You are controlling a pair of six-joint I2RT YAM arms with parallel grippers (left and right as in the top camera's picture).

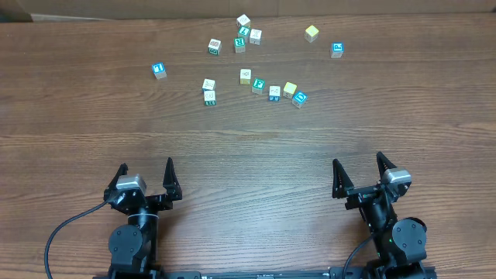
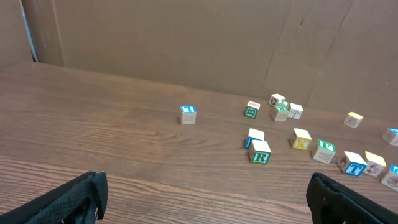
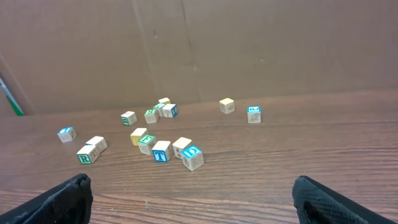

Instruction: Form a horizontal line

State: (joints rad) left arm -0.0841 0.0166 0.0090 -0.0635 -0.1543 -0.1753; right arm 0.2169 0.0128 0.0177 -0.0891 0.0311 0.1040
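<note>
From overhead, my left gripper (image 1: 146, 172) and right gripper (image 1: 357, 164) both hover well above the near part of the table (image 1: 248, 147). Their jaws are spread wide and hold nothing. The row of letter blocks (image 1: 274, 92) lies well ahead, between the two but more toward my right gripper. Its long axis runs left to right but slants, with the right end nearer me than the left. The line looks unfinished to me.

Through the left wrist camera, the row (image 2: 352, 163) sits far off to my right and runs out of frame, an awkward reach for this arm. A lone blue block (image 2: 188, 114) stands well ahead of it.

Through the right wrist camera, the row (image 3: 161, 151) is ahead and slightly left, tightly bunched. I cannot tell whether every pair touches. I would use this arm and come down on the blue end block (image 3: 193, 157). My fingers should straddle that block alone, closing across the row's axis. Then I would ease it away from me until the row runs level, without bumping its neighbours.
</note>
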